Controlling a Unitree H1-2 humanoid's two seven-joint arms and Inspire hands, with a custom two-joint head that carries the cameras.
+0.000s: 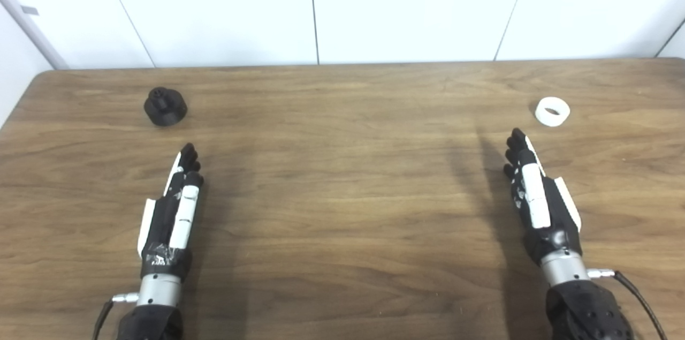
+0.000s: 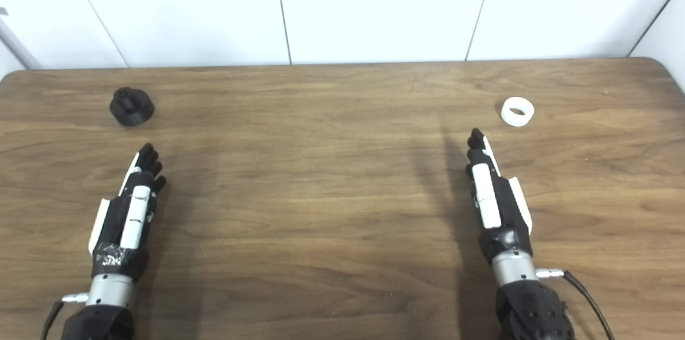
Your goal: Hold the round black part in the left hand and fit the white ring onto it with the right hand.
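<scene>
Starting step: nothing picked up yet.
Left hand [image 1: 172,206]: flat, empty, near black part [image 1: 165,106].
Right hand [image 1: 538,198]: flat, empty, near white ring [image 1: 552,111].
Next: I think grab both.

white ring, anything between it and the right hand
Nothing visible. Only bare wooden table lies between the right hand and the small white plastic ring, which sits just beyond its fingertips.
</scene>
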